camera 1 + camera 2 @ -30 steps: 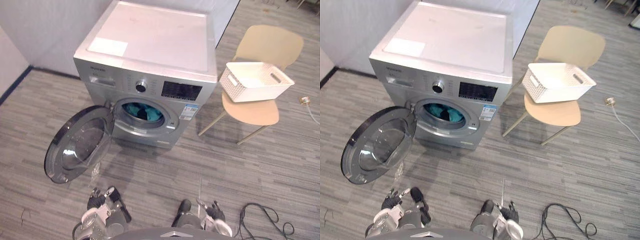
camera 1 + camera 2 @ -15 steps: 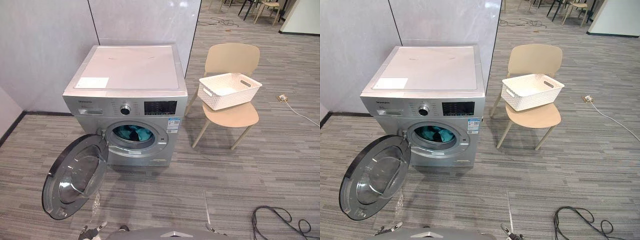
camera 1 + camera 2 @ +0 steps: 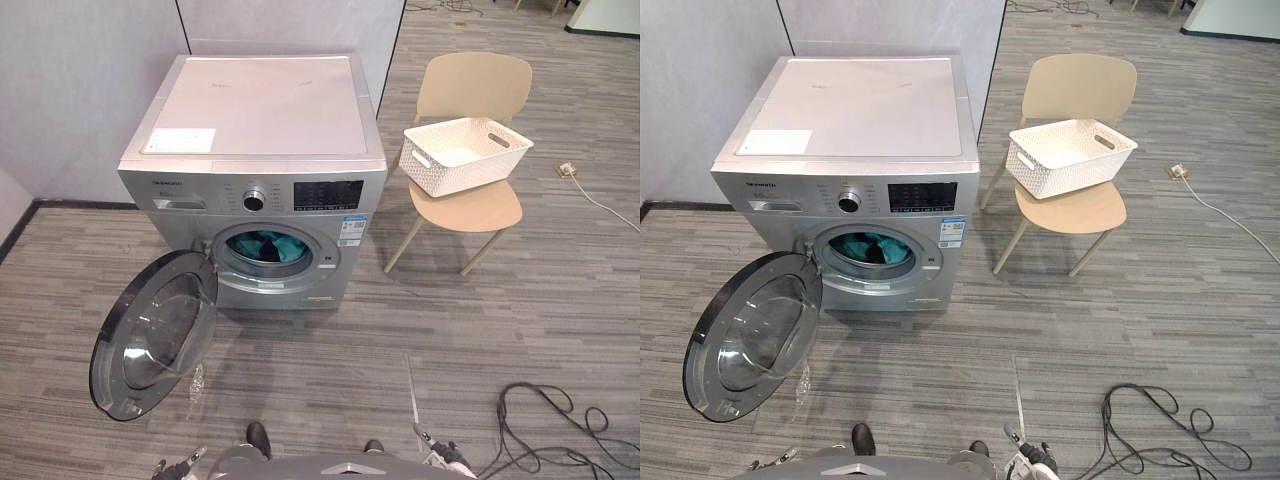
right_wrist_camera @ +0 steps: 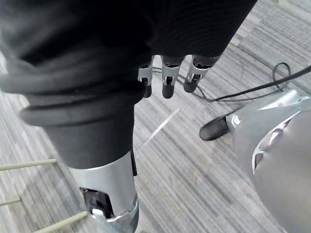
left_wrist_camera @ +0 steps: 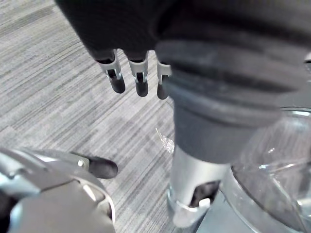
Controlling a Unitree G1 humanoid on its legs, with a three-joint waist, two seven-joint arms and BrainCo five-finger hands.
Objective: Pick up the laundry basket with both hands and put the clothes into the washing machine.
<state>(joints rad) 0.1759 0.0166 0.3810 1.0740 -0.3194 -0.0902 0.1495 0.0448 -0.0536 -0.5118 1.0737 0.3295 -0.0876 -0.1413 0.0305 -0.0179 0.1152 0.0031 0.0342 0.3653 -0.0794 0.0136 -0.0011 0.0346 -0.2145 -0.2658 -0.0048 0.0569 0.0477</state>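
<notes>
The white laundry basket sits on the seat of a beige chair, to the right of the silver washing machine. The machine's round door hangs wide open to the left. Teal clothes lie inside the drum. My left hand hangs low over the floor with straight fingers and nothing in it; its tips show at the lower edge. My right hand hangs the same way, empty, at the lower right edge. Both are far from the basket.
Grey wall panels stand behind the machine. A white sheet lies on the machine's top. A small clear scrap lies on the floor by the open door. A white cord and plug run across the floor right of the chair.
The camera has tilted up and then a little down, so the whole scene shifted. Both hands now appear nearer the lower edge. Basket, chair and machine stand as before.
</notes>
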